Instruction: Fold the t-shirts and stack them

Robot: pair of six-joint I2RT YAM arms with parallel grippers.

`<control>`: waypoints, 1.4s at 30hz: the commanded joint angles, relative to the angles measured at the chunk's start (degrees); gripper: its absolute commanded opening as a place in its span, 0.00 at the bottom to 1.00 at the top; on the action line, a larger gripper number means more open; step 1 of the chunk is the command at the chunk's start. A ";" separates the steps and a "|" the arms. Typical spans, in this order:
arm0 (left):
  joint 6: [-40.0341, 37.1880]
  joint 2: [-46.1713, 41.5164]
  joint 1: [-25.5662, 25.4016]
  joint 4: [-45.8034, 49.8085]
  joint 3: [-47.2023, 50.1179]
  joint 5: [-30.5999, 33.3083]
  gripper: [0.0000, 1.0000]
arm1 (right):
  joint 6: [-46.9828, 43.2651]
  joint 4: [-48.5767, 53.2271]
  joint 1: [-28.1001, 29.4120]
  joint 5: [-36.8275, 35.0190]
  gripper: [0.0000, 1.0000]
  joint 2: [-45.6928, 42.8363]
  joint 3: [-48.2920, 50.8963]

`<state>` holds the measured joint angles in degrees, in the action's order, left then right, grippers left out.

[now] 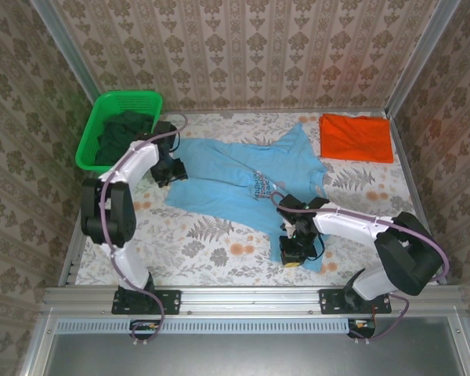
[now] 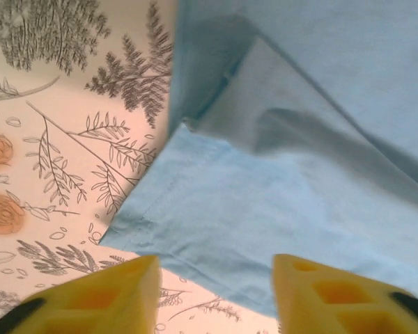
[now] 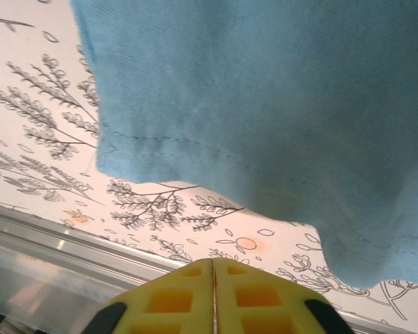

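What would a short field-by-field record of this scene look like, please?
light blue t-shirt: spread out mid-table, rumpled, print up
orange-red t-shirt: folded, far right corner
green basket: far left corner, dark cloth inside
left pincer: open, at the light blue t-shirt's left edge
right pincer: shut, by the light blue t-shirt's near hem

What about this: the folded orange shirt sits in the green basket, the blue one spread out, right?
No: the top external view shows the orange shirt on the table, far right, outside the green basket. The blue shirt is spread out.
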<state>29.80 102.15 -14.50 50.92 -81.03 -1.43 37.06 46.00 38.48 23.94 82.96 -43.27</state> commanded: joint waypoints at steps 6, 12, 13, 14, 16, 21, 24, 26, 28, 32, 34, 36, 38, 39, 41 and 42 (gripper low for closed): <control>0.65 1.29 -6.49 -9.21 7.22 -2.87 0.18 | 5.03 -8.39 -0.91 -2.98 0.27 -0.76 -1.75; 1.05 6.57 -7.67 -13.73 12.07 -2.61 0.17 | 5.86 -13.36 -2.84 -6.12 0.29 0.80 1.04; 1.10 7.04 -7.85 -13.74 12.82 -2.85 0.17 | 6.43 -14.57 -2.93 -6.06 0.29 1.11 2.04; 1.00 7.19 -8.11 -13.88 13.79 -2.96 0.17 | 6.90 -14.90 -2.88 -5.78 0.29 1.68 2.91; 0.79 6.95 -8.64 -14.04 16.13 -2.96 0.17 | 7.70 -17.83 -2.88 -4.64 0.29 2.83 4.84; 0.68 4.34 -9.46 -13.74 22.33 -3.46 0.18 | 10.91 -20.99 -2.39 -1.07 0.28 2.98 10.99; 0.87 1.45 -9.65 -13.02 26.27 -4.14 0.18 | 13.53 -21.74 -1.13 1.58 0.27 -0.16 14.34; 1.20 -1.48 -9.84 -11.89 28.56 -3.92 0.18 | 15.65 -21.46 0.03 2.64 0.27 -2.87 16.03; 1.46 -4.51 -9.95 -10.78 30.37 -3.85 0.18 | 16.94 -20.33 1.08 3.17 0.27 -7.43 17.01; 1.80 -9.84 -9.94 -7.70 32.40 -3.43 0.20 | 18.81 -18.28 1.68 3.91 0.29 -13.14 17.69; 1.76 -11.58 -9.93 -5.74 32.20 -3.36 0.21 | 19.04 -17.17 1.69 4.09 0.32 -15.07 16.75; 1.92 -13.35 -9.84 -3.27 30.93 -3.28 0.21 | 18.80 -15.81 1.36 3.93 0.34 -16.50 14.60; 2.15 -14.90 -9.84 0.13 27.99 -3.31 0.24 | 18.28 -15.55 -0.04 3.53 0.38 -17.74 11.41; 2.06 -15.44 -9.80 1.64 26.26 -3.01 0.27 | 17.85 -15.52 -1.34 3.12 0.41 -18.12 9.91; 2.04 -16.22 -9.54 4.65 20.42 -1.33 0.35 | 16.73 -13.12 -5.80 1.38 0.47 -18.62 6.13; 1.93 -16.00 -9.24 5.45 17.73 -0.84 0.38 | 16.18 -12.67 -8.41 0.47 0.48 -18.47 4.45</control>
<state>31.24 88.40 -24.01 50.94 -56.25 -4.21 54.02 30.41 34.59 27.00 65.84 -33.89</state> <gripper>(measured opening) 0.362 0.470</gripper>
